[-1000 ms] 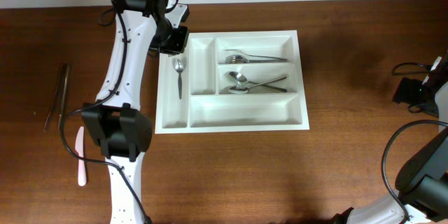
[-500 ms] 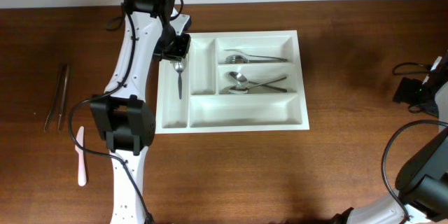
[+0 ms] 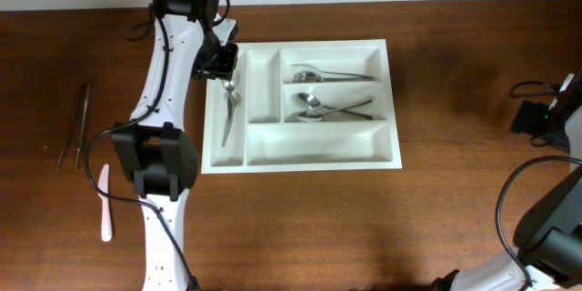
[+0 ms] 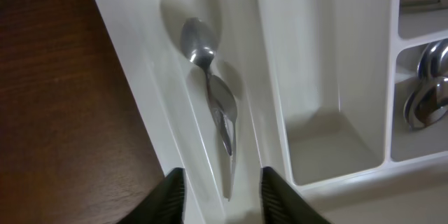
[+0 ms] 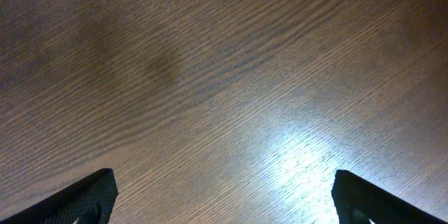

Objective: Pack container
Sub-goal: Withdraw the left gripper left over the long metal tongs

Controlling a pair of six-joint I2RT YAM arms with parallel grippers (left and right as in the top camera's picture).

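Observation:
The white cutlery tray (image 3: 393, 100) lies in the middle of the table. Its leftmost narrow compartment holds two metal spoons (image 3: 229, 109), one overlapping the other (image 4: 213, 98). My left gripper (image 3: 224, 62) hovers over the far end of that compartment. Its fingers (image 4: 225, 197) are open and empty, and straddle the tip of the nearer spoon's handle. My right gripper (image 3: 538, 118) is at the table's right edge, open wide over bare wood (image 5: 224, 196).
The top long compartment holds forks (image 3: 332, 76) and the middle one holds spoons (image 3: 332, 109). The second narrow compartment (image 3: 264, 86) and the bottom long one (image 3: 318, 144) show nothing inside. Dark tongs (image 3: 75, 125) and a pink utensil (image 3: 105, 203) lie on the table at the left.
A second spoon now lies tilted in the leftmost compartment, below the first. The left gripper has shifted slightly left. The right arm has not moved.

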